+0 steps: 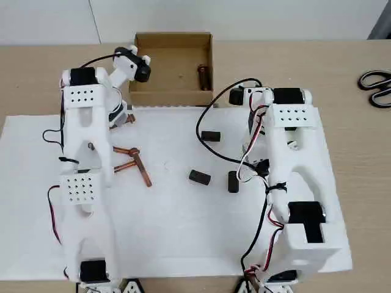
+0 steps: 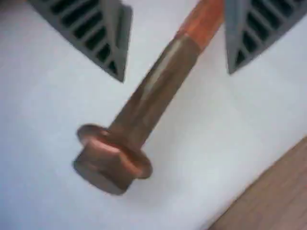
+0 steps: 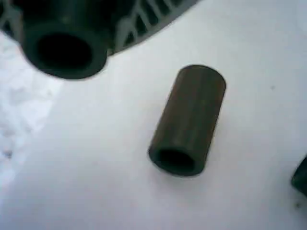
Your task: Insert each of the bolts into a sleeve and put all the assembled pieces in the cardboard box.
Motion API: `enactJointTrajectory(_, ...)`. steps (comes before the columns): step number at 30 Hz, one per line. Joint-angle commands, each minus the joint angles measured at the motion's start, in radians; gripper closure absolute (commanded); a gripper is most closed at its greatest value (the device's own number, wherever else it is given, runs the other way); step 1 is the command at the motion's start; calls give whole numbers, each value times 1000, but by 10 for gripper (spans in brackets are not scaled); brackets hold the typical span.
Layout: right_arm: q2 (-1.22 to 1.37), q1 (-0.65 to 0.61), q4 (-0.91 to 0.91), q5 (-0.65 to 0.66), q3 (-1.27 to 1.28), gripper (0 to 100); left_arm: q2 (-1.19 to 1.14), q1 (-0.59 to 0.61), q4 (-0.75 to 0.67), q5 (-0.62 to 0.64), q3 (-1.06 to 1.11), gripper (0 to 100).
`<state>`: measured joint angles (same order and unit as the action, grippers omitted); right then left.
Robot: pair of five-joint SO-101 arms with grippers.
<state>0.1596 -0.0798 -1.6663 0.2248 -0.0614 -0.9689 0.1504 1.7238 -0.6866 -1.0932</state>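
Copper-coloured flanged bolt (image 2: pixel 139 110): rigid, slippery; grasp mid-shank.
Left gripper (image 2: pixel 175 67): released, straddling shank.
Right gripper (image 3: pixel 91 21): clenching black cylindrical sleeve (image 3: pixel 64 50).

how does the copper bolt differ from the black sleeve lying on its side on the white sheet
Colour: the bolt is copper-brown, the sleeve near black. Shape: the bolt has a flanged hex head on a solid shank; the sleeve is a plain tube with an open bore. Proportion: the bolt is long and slim, the sleeve short and stout. Both are round-bodied and show against the white sheet.
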Motion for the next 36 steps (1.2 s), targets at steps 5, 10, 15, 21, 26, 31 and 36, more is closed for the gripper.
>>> enactJointTrajectory(5, -65, -1, 8, 9, -3, 994, 9, -31, 15, -6, -24, 863)
enactJointTrajectory(10, -65, -1, 8, 9, -3, 994, -23, -38, -28, -6, -30, 863)
enactJointTrajectory(15, -65, 1, 8, 9, -3, 994, -72, -32, -29, -6, -31, 863)
enactJointTrajectory(21, -65, -1, 8, 9, -3, 994, -101, -31, -63, -6, -30, 863)
enactJointTrajectory(26, -65, -1, 8, 9, -3, 994, -141, -31, -101, -5, -31, 871)
enactJointTrajectory(31, -65, -1, 8, 9, -3, 994, -147, -31, -100, -3, -31, 989)
enactJointTrajectory(36, -65, -1, 8, 9, -5, 994, -146, -29, -78, -2, -30, 995)
